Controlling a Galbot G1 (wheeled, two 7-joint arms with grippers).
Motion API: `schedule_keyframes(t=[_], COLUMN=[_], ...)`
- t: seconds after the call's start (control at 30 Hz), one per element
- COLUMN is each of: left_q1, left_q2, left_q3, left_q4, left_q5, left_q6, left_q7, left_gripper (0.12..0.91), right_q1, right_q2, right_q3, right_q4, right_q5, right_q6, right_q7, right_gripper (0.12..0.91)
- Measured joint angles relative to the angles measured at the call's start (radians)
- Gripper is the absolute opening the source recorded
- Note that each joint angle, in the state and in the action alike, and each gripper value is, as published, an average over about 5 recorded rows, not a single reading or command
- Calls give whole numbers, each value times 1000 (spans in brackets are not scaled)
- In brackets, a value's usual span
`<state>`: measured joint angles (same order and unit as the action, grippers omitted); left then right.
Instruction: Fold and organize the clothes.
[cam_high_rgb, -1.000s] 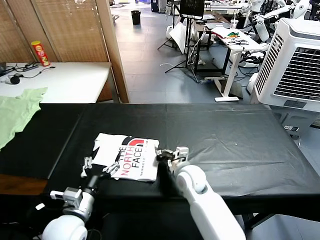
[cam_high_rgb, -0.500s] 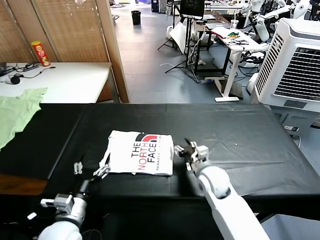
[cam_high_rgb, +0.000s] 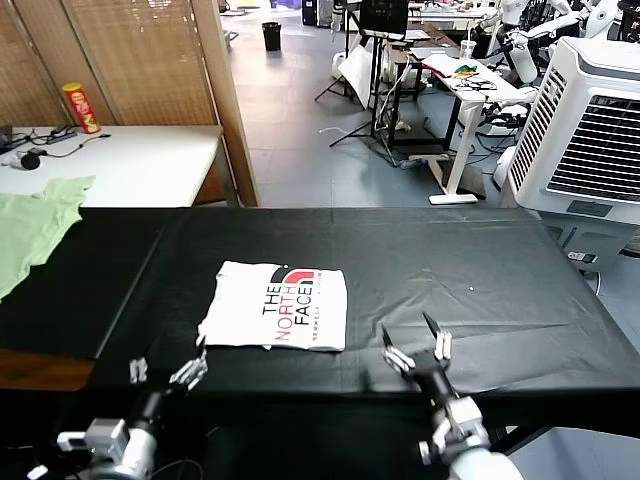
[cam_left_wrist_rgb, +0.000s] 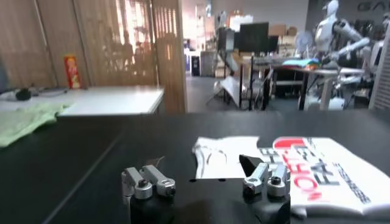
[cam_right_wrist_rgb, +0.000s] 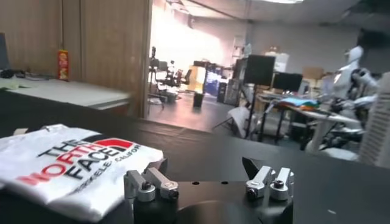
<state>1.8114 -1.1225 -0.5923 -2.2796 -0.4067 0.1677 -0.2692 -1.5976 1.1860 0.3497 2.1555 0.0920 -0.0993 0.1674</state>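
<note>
Apparently the folding was all but done: the white T-shirt (cam_high_rgb: 277, 318) lay as a compact rectangle on the black counter (cam_high_rgb: 480, 260), its black-and-red print facing up and its edges fairly square. It sat a little left of the counter's middle, nearer the front edge than the back. The left hand (cam_high_rgb: 168, 370) hovered by the front edge, just off the shirt's near-left corner, fingers spread wide and holding nothing. The right hand (cam_high_rgb: 417, 345) stood at the front edge too, apart from the shirt's right side, likewise wide open and empty. Neither hand touched the fabric. A pale green garment (cam_high_rgb: 35, 225) lay at the far left end, unfolded. Judging by this, little was left beyond perhaps tidying the shirt's slightly ragged left edge or moving it to a resting place.
</note>
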Motion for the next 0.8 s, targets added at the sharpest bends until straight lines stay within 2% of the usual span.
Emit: schedule_keyframes(t=[0.13, 0.3, 0.47, 0.6, 0.8], left_q1=[60, 123, 186, 229, 261], left_q2=[3, 3, 1, -4, -9], left_q3=[-12, -40, -67, -74, -75], left_q4=[-9, -24, -25, -25, -33], left_q5=[-30, -65, -64, -52, -38], left_q6=[-19, -31, -79, -119, -137], left_q7=[-23, -32, -24, -12, 6], left_gripper=[798, 798, 798, 798, 798], right_q1=[-138, -286, -384, -416, -432], right_q2=[15, 47, 65, 66, 67], right_q3=[49, 68, 62, 62, 63], right_q4=[79, 158, 210, 230, 239], right_q5=[-15, -15, 12, 35, 39], right_q6=[17, 9, -28, -58, -62], right_q7=[29, 70, 100, 109, 109], right_gripper=[798, 798, 798, 798, 798])
